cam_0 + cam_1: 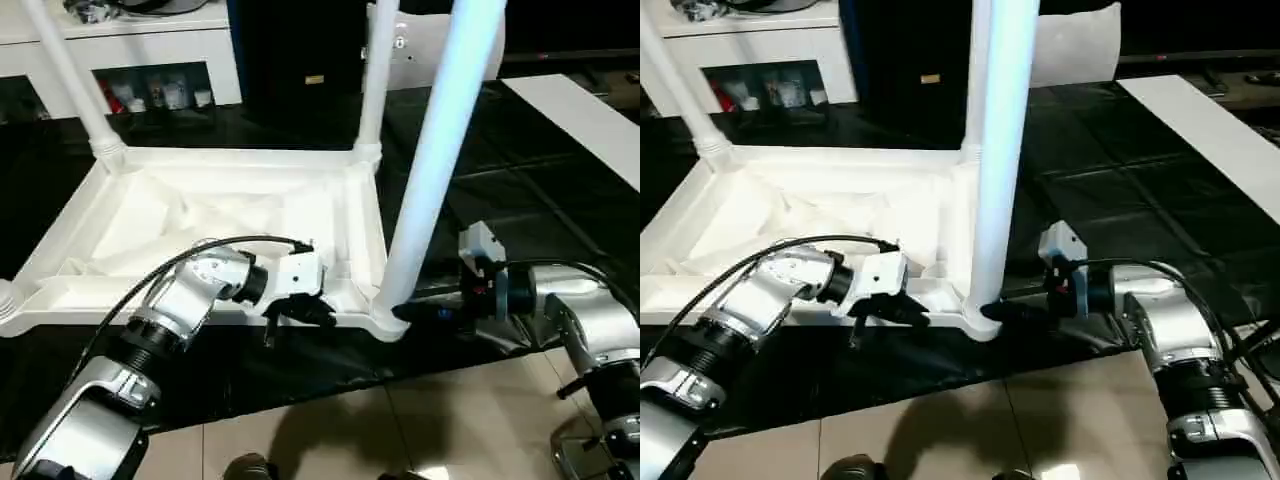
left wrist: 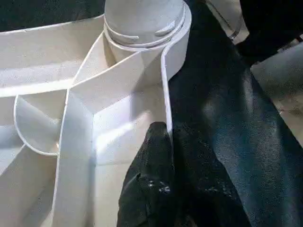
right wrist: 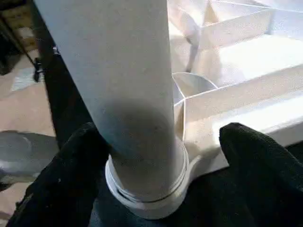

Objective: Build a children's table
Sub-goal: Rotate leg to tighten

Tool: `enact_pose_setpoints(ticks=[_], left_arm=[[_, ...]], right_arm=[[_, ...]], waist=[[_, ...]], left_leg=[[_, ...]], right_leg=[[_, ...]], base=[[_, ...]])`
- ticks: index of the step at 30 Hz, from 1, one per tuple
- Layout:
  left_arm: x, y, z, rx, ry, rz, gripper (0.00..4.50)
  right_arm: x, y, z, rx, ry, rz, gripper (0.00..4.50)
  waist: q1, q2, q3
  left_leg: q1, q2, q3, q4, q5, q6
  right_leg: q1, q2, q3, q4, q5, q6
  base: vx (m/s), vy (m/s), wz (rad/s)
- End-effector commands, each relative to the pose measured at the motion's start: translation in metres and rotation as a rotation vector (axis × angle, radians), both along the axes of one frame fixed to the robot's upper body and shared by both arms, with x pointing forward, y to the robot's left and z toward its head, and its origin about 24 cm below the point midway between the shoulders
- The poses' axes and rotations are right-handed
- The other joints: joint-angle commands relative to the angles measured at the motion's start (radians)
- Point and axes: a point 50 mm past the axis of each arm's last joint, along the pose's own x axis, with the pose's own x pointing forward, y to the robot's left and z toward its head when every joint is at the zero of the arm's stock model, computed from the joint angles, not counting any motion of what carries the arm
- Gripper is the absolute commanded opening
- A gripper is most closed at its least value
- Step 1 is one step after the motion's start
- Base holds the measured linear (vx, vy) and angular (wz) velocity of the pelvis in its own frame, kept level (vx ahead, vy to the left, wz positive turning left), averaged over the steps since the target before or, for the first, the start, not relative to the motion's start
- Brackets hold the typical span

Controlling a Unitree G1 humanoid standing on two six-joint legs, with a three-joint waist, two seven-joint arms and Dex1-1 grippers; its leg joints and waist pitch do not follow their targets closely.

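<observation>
Black worktable cover point(image 1: 520, 200) under upturned children's table point(image 1: 200, 215) (three legs standing). Left claw point(image 1: 300, 312) pinched shut on table's near rim, beside near leg point(image 1: 435, 150). Right claw point(image 3: 161, 156) spread wide, straddling that leg's base.

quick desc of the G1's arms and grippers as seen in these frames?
Both forearms are silver metal cylinders with ribbed black joint collars. A black cable loops over the left forearm to a white wrist block. Left gripper and right gripper have black fingers. The right wrist carries a small white box with a red detail.
</observation>
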Motion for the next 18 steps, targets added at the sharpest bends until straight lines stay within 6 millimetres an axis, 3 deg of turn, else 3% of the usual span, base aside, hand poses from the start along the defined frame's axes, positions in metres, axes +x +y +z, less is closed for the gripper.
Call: enact_pose_setpoints(ticks=[1,18], left_arm=[[-0.0116,-0.011,-0.0078,0.037,0.025,-0.114,0.0],[-0.0108,-0.0106,-0.0095,0.04,0.025,-0.103,0.0]], right_arm=[[0.0018,0.0026,0.0078,0.015,-0.015,0.023,3.68],[-0.0026,0.0104,0.0042,0.046,0.027,0.065,2.23]], waist=[[-0.001,-0.013,-0.085],[0.002,-0.012,-0.081]], left_leg=[[0.007,0.038,0.003,-0.073,-0.119,0.087],[0.006,0.038,0.002,-0.075,-0.13,0.074]], right_leg=[[0.064,-0.049,0.066,-0.072,-0.157,-0.241],[0.063,-0.048,0.067,-0.077,-0.189,-0.222]], base=[[0.0,0.0,0.0],[0.0,0.0,0.0]])
